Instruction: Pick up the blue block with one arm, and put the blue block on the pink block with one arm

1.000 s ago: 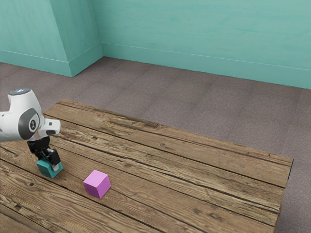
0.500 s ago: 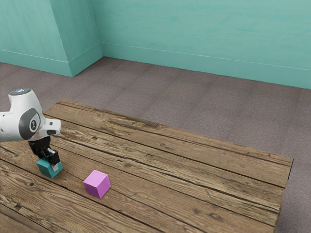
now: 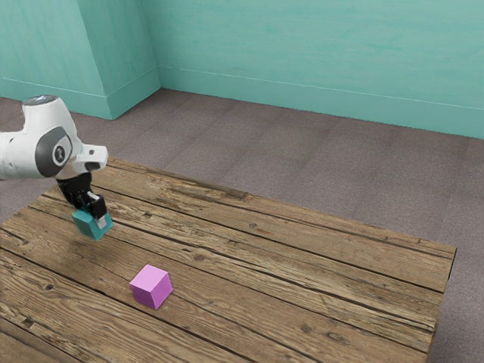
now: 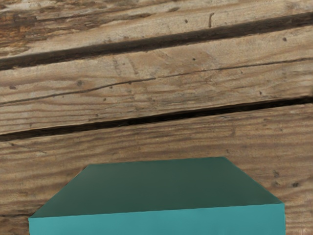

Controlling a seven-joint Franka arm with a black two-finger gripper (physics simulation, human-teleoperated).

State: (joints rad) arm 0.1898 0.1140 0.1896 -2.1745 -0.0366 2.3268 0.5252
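One gripper (image 3: 91,212) grasps one blue block (image 3: 93,225) above the table (image 3: 302,253); one pink block (image 3: 150,286) sits well apart from it; wrist view adds plank seams (image 4: 156,118) beneath

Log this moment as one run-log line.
phase: carry | end effector: shut on blue block, held above table | pink block: on table, bare

bright, soft, even light across the room, teal wall (image 3: 302,45) evenly lit, wooden table (image 3: 302,257) flatly lit with dark lines in the plank gaps, pink block (image 3: 150,286) palest on top, blue block (image 4: 156,196) in the wrist view with one broad dark face and a brighter narrow one
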